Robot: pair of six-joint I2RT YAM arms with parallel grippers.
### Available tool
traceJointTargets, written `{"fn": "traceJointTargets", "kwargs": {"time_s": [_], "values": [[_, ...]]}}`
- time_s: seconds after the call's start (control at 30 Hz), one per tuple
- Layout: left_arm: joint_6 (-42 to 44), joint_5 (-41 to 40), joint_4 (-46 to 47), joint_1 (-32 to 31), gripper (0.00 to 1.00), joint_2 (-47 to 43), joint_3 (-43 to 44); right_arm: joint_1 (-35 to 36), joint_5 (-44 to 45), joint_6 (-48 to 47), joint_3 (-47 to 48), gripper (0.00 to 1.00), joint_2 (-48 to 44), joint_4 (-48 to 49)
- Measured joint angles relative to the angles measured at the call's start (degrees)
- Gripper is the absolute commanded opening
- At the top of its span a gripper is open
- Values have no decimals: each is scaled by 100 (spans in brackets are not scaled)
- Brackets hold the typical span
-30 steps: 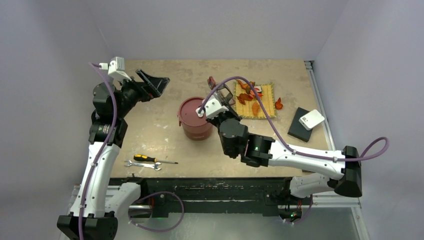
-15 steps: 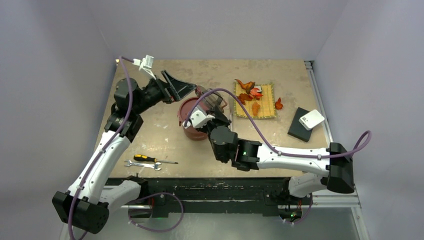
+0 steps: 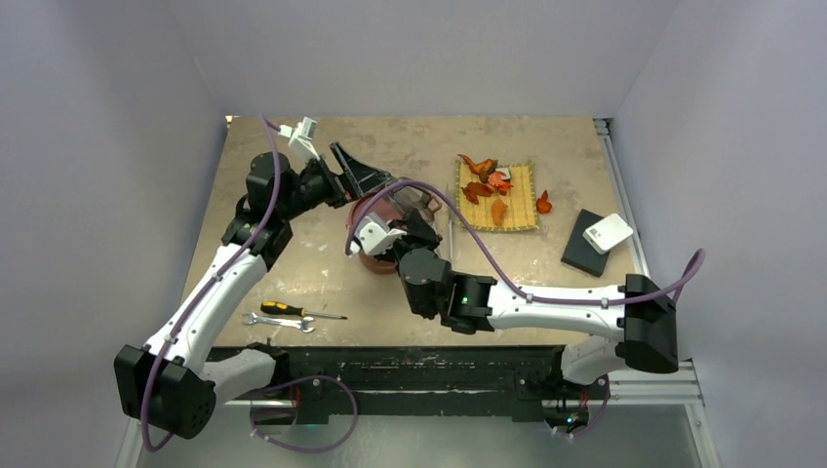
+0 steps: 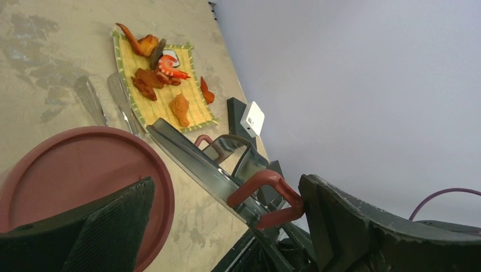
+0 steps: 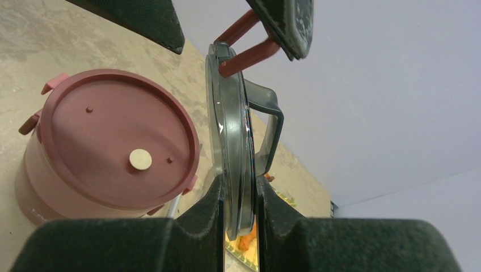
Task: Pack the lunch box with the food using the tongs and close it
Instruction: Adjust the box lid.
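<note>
Right gripper (image 5: 238,190): fingers pressed in on the rim of the dark see-through top lid (image 5: 230,130), a firm pinch, with the lid standing on edge. At the lid's far rim a red clasp (image 5: 245,46) sticks out, and there's the left gripper (image 4: 227,180) with its fingers spread wide, one each side of that clasp. In the left wrist view the clasp sits right up against one finger (image 4: 363,226); whether it actually touches, I can't tell.

Beside the upright lid sits the lunch box (image 5: 34,187), on the table (image 3: 293,263) with its red disc lid (image 5: 113,130) flat on top.

Out to the arms. The right arm lies low and long from its base at the near right, reaching leftward across the near half of the table, with the wrist turned towards the back. The left arm climbs from the near left corner, folds at the elbow near the left wall, and its forearm swings right to meet the lid.

The lunch box stands mid-table, well clear of every edge, and bare tabletop shows to its left and behind. The tongs (image 4: 120,97) lie between it and the yellow mat (image 4: 195,110), which carries the food (image 4: 180,107). One piece (image 3: 543,203) lies just off the mat's right side. A screwdriver (image 3: 285,309) and wrench (image 3: 278,320) lie near the front edge, on the left.
</note>
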Motion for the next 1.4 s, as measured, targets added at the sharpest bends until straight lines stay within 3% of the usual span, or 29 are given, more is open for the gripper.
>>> {"fn": "traceJointTargets", "kwargs": {"time_s": [0.17,0.5,0.7,0.83,1.0,1.17,1.4], "values": [[4,-2,-20,-37,92,173,-66,24,-7,-125,0,0,153,15],[-269,199,221,-114,41,275,-181,57,-24,-369,0,0,354,175],[-492,208,170,-140,21,267,-201,46,37,-455,0,0,531,321],[-544,48,170,-140,16,83,-339,48,-4,-332,-2,23,529,315],[-588,-216,116,-149,15,-249,-599,74,-229,247,-2,36,466,55],[-575,-581,118,-129,15,-439,-922,74,-481,1084,-74,60,188,-470],[-382,-802,0,83,15,-385,-1185,72,-833,1971,-269,74,-282,-844]]}}
